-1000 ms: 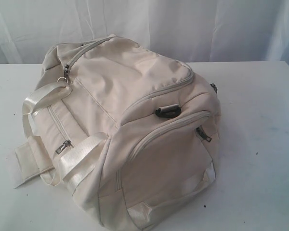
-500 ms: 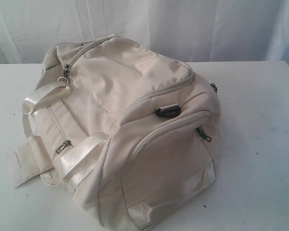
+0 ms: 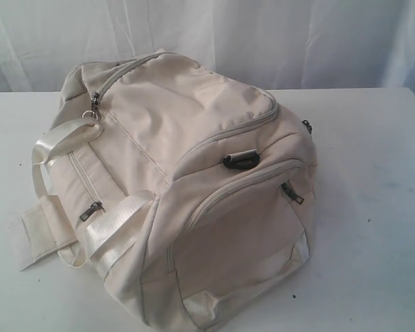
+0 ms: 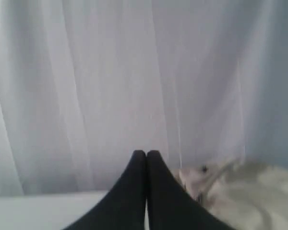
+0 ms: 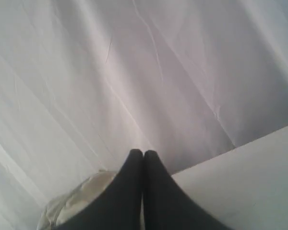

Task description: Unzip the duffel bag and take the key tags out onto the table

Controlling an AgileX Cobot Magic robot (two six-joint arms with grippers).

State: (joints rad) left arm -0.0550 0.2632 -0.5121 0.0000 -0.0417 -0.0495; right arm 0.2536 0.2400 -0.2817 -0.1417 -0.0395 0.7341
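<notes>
While my arms are held up facing a pale curtain [image 4: 86, 72], my left claw [image 4: 146, 154] is pressed fully closed, its black tips touching and nothing between them. My right claw [image 5: 143, 153] is the same: tips together, empty. Each wrist camera catches only a blurred corner of the duffel bag [image 3: 194, 173] past the claw.

From the exterior camera, the cream-white bag fills the middle of the white table [image 3: 373, 207], lying slantwise with one end toward 5 o'clock. Its top zipper [image 3: 117, 72] runs closed, with a metal pull [image 3: 93, 111] hanging at about 10 o'clock on the bag. A black D-ring [image 3: 241, 161] sits on the near end, just above a curved end-pocket zipper [image 3: 249, 181] that looks closed. Shiny webbing straps [image 3: 114, 232] spill off the bag's side toward 8 o'clock and lie on the table, and a side-pocket pull [image 3: 91, 211] sits between them. Bare table spreads out toward 3 o'clock.
</notes>
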